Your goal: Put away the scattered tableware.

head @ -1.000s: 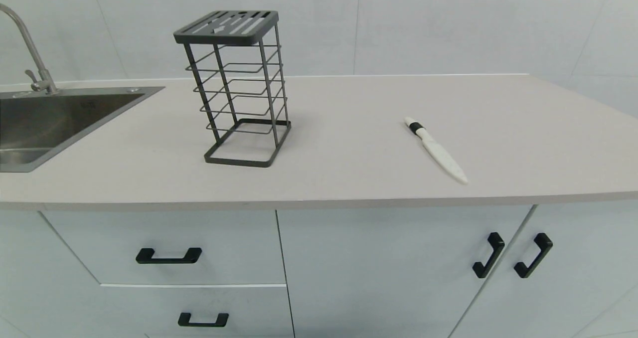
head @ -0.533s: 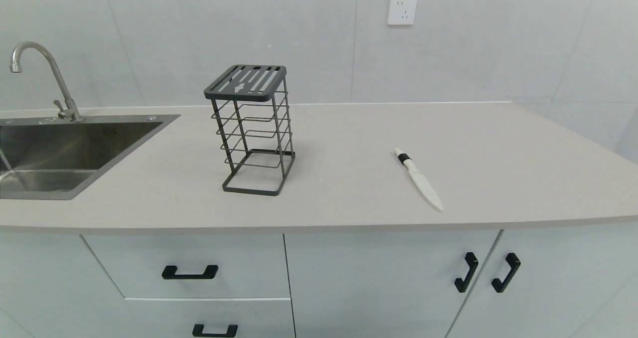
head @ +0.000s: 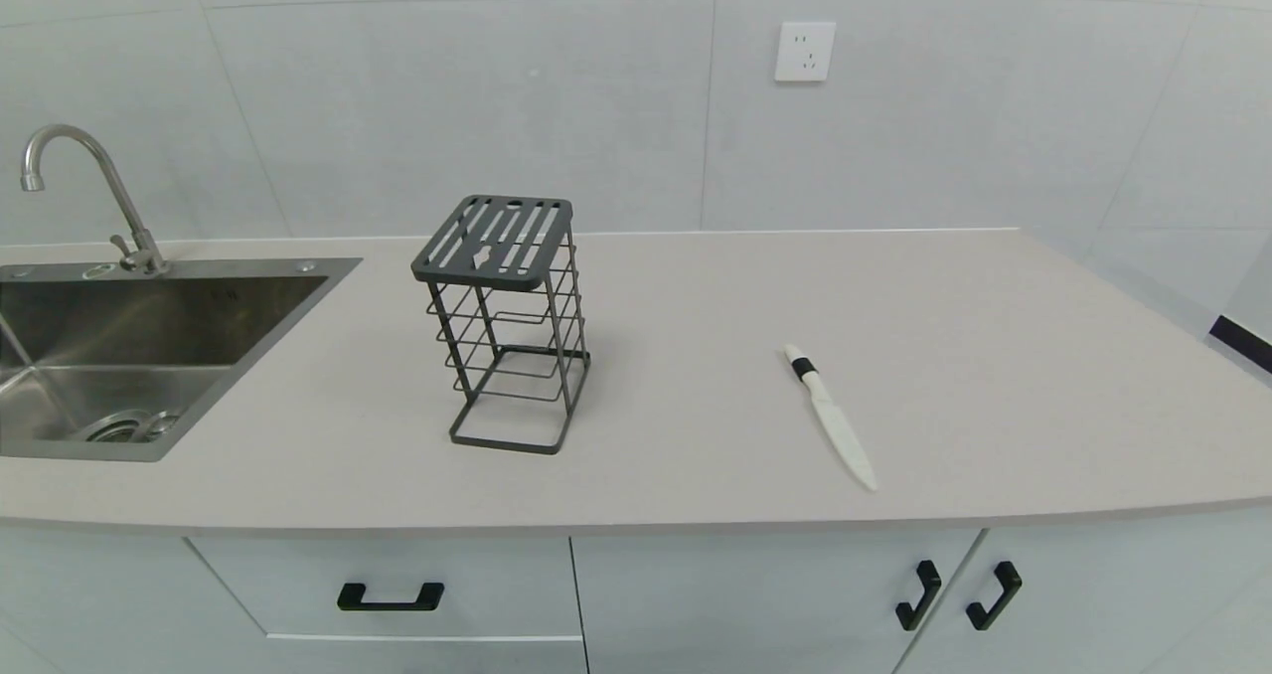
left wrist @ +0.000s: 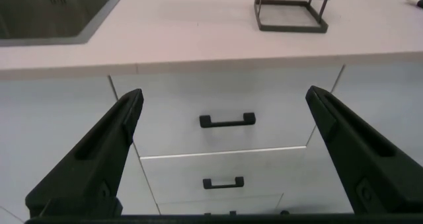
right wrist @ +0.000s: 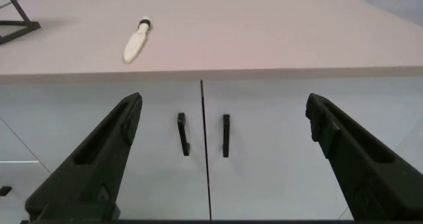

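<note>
A white knife with a black band (head: 830,416) lies flat on the countertop (head: 894,316) to the right of centre, its tip toward the front edge; it is also the white knife (right wrist: 137,41) in the right wrist view. A dark wire knife rack (head: 507,321) with a slotted top stands upright left of centre, its base (left wrist: 291,16) in the left wrist view. My left gripper (left wrist: 223,102) is open, below the counter's front edge and facing the drawers. My right gripper (right wrist: 223,105) is open too, low in front of the cabinet doors.
A steel sink (head: 129,346) with a curved tap (head: 89,192) is set into the counter at the left. Drawers with black handles (left wrist: 227,121) and cabinet doors with black handles (right wrist: 203,134) lie below. A wall socket (head: 804,51) is on the tiled wall behind.
The head view has risen and pulled back, so rack and knife sit lower in the picture and the wall socket has come into view. Neither the knife nor the rack has moved.
</note>
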Motion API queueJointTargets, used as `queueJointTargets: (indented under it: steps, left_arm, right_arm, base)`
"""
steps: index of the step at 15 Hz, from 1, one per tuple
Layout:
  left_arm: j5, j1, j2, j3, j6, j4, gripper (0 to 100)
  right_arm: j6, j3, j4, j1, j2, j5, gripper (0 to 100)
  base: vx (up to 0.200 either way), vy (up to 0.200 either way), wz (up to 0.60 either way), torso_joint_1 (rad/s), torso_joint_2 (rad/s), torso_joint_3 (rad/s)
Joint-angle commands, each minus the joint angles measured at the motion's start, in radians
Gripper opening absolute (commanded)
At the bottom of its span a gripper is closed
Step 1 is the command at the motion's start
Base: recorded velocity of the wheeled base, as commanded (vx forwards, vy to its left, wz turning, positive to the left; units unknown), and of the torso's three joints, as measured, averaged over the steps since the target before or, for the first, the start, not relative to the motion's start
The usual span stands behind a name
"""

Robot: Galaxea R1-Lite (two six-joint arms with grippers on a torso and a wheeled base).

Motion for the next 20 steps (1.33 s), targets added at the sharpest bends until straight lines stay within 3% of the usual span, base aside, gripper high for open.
queueJointTargets:
  steps: [1, 10, 15, 20]
  left_arm:
    - [0.0, 0.0, 0.001, 0.0, 0.0, 0.0, 100]
    - [0.009, 0.0, 0.001, 0.0, 0.002, 0.002, 100]
    - [0.009, 0.0, 0.001, 0.0, 0.0, 0.002, 100]
    - [0.012, 0.0, 0.001, 0.0, 0.0, 0.002, 100]
  right_arm:
    - [0.0, 0.0, -0.001, 0.0, 0.001, 0.0, 100]
    - [-0.003, 0.0, -0.001, 0.0, 0.003, 0.001, 100]
    - [-0.002, -0.001, 0.001, 0.0, 0.003, 0.0, 100]
    - [-0.002, 0.0, 0.001, 0.0, 0.003, 0.0, 100]
  base:
    - [0.0, 0.0, 0.0, 0.286, -0.52, -0.261]
    - [0.0, 0.0, 0.0, 0.262, -0.51, -0.249]
    - [0.0, 0.0, 0.0, 0.042, -0.04, 0.004]
    - [0.0, 0.0, 0.0, 0.268, -0.02, 0.24]
